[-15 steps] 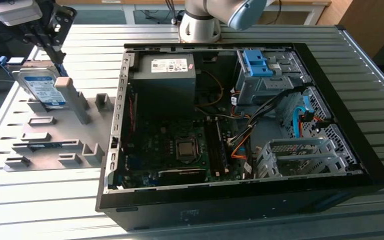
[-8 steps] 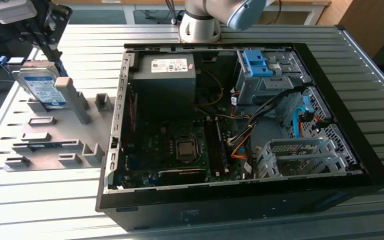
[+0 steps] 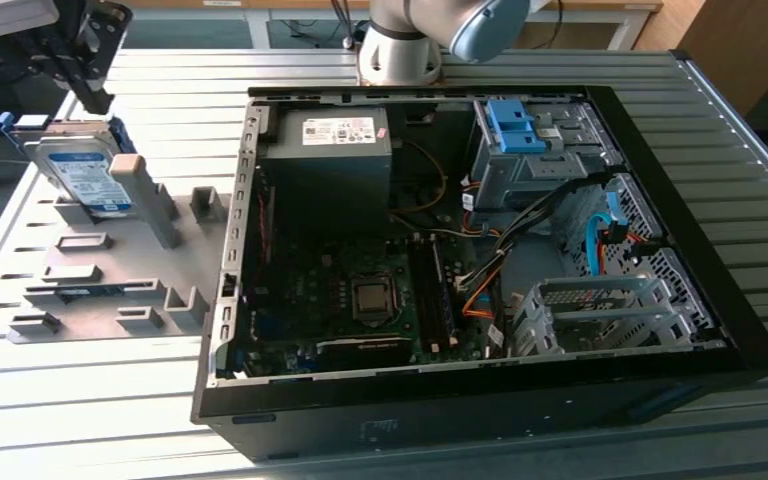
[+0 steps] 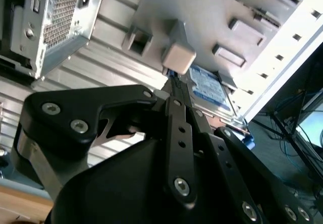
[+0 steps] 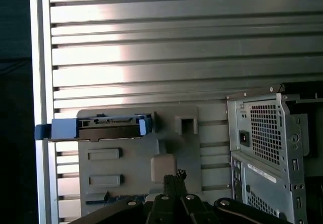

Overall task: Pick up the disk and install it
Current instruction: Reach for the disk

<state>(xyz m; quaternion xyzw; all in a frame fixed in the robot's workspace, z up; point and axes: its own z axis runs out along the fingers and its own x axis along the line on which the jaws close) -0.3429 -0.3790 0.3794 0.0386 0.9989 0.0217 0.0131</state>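
Disk point(image 3: 80, 175) leans in a grey holder point(image 3: 104, 300) on the desk point(image 3: 197, 90), beside the open computer case point(image 3: 744, 340). End effector point(image 5: 175, 177) hovers near, pinched narrow, empty. Likely stiff, dense and shock-sensitive, so grip the blue rail edges.

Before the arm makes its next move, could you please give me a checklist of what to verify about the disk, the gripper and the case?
1. Disk seated: ok; the disk leans in the grey holder at the exterior view's left.
2. Disk in hand: not ok; the gripper hovers apart from it, holding nothing.
3. Gripper open for a grasp: not ok; it is shut in both wrist views.
4. Case open: ok; the computer case has its side off.
5. Bay free: ok; the metal cage looks empty.
6. Cables clear of that cage: cannot tell; cables run beside it.
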